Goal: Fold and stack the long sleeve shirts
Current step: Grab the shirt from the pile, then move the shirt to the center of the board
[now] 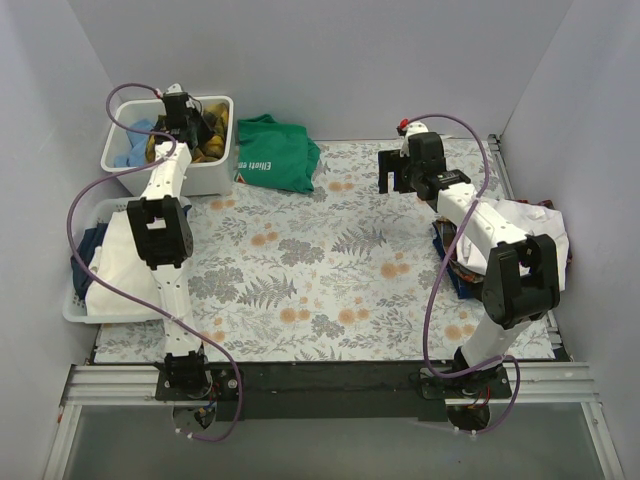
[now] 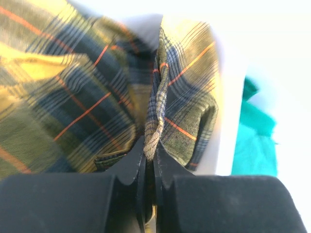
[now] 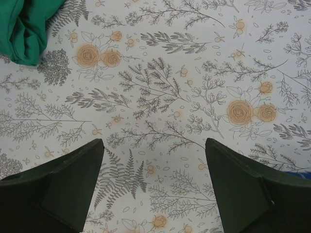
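1. While the left pincer (image 2: 149, 145) is clamping fully shut on a raised fold of the plaid flannel shirt (image 2: 87, 111), that shirt is lying bunched inside the white bin (image 1: 215, 178) at ten o'clock on the counter (image 1: 330, 290).
2. The flannel is looking soft, limp and fairly weighty for cloth. A pinch on one fold is likely going to drag the rest up as a dangling bundle, so the collar or a shoulder seam is seeming the better hold for spreading.
3. The green T-shirt (image 1: 275, 150) is lying at twelve o'clock, just beside the bin.
4. The right pincer (image 3: 154, 141) is hovering at two o'clock over bare counter, jaws standing wide and gripping nothing.
5. White cloth (image 1: 535, 228) is resting on a pile at three o'clock. Whether it is a shirt, I cannot tell.
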You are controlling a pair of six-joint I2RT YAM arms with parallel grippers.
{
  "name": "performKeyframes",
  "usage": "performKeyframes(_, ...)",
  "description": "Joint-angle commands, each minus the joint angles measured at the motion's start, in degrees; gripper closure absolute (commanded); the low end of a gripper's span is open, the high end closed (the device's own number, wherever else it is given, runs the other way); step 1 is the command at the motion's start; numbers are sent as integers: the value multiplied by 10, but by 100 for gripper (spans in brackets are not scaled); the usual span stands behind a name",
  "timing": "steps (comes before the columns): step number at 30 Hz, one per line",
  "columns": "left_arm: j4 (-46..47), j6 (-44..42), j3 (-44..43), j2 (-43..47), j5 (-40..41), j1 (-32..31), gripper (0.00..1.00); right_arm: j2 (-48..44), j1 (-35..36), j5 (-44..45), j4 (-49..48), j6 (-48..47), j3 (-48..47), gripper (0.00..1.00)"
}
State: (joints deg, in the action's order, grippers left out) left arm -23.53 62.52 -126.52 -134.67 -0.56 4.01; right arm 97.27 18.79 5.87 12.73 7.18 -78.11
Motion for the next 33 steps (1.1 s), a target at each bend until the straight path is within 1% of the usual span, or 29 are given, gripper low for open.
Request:
performKeyframes(1,21,14,-43,57,-30,2,100,0,1,6,-1,1,-27,7)
performKeyframes(7,32,23,-48,138,-49,-1,100,-11,1,0,-1,10,-19,7)
performKeyframes(12,43,24,-36,221,-91,-8,100,-37,1,5,-2,12,-1,7)
performKeyframes(14,60,32,-38,241,-107,-11,100,-53,0,8,-1,12,12,7)
performKeyframes(17,87,55,-51,273,-156,-18,100,-75,-3,20,-2,13,27,7)
performKeyframes(19,110,84,-47,296,-225,-22,100,-86,-11,21,-2,23,30,7)
performKeyframes(21,159,102,-31,314,-282,-31,100,-101,-27,12,-1,45,34,7)
performKeyframes(22,178,104,-12,337,-322,-44,100,-105,-33,11,-2,51,33,7)
performKeyframes(23,184,102,-3,348,-334,-69,100,-113,-42,10,-2,60,32,7)
performKeyframes(27,190,81,13,397,-378,-118,100,-131,-56,14,-1,69,34,7)
performKeyframes(30,195,82,11,421,-406,-165,100,-142,-71,14,0,82,41,7)
performKeyframes(33,210,93,20,442,-453,-219,100,-147,-89,11,0,97,46,7)
